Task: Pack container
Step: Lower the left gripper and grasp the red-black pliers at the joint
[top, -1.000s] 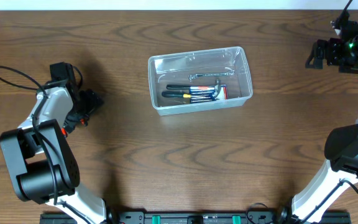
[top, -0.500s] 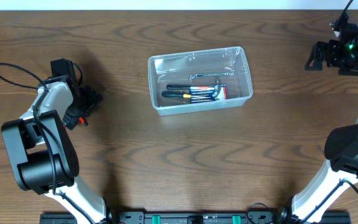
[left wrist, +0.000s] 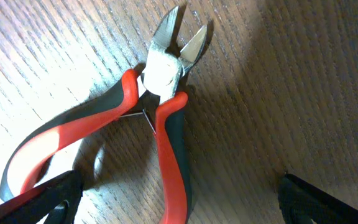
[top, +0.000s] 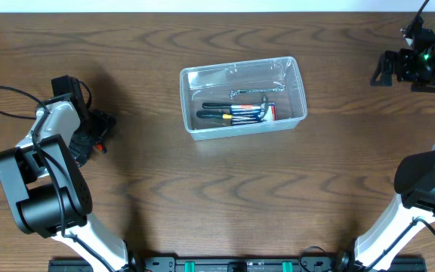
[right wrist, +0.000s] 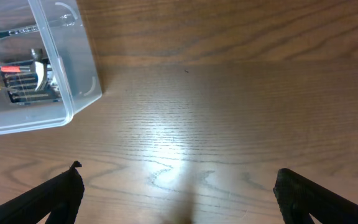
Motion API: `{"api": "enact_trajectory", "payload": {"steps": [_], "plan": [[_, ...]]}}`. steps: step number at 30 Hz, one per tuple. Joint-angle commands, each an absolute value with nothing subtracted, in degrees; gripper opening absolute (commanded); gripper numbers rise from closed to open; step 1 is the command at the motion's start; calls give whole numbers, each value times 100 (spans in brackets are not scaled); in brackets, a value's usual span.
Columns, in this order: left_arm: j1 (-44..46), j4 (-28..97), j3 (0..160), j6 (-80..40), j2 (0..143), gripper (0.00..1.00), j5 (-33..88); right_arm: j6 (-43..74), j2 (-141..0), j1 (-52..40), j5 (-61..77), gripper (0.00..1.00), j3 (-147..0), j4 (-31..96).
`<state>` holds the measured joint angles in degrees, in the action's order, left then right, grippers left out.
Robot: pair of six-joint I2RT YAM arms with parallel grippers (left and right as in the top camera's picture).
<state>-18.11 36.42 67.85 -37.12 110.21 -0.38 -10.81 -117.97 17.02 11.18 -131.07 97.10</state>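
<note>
**Wide open counter, clutter only in the tub and at the left tool**

Bare counter (top: 217,189) stretches between the container (top: 184,106) and both arms, with nothing standing on it in the middle or front. The container's top is open. Hand tools (top: 232,112) fill the side nearer the arm bases and a wrench (top: 255,91) lies mid-floor, leaving a bare strip along the far wall. At the left tool (top: 98,130), fingers spread wide, red-handled cutters (left wrist: 160,74) lie flat on the wood. A cable (top: 6,97) loops beside that arm. Under the right tool (top: 384,69), also spread, there is only bare wood — the container's corner sits off to one side.
</note>
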Motion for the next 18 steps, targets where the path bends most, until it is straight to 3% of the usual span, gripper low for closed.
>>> {"api": "enact_trajectory", "payload": {"steps": [1, 4, 8, 18], "plan": [[-1833, 3677, 6858, -3841, 11181, 95, -150, -1144, -11813, 1710, 1201, 99, -13144, 9730], [-1833, 3660, 6858, -3892, 11181, 77, -255, -1142, -11813, 1710, 1160, 99, -13144, 9730], [-1831, 3588, 6858, -3892, 11181, 73, -259, -1142, -11813, 1710, 1135, 99, -13144, 9730], [-1831, 3415, 6858, -3892, 11181, 52, -257, -1142, -11813, 1710, 1135, 99, -13144, 9730]]}}
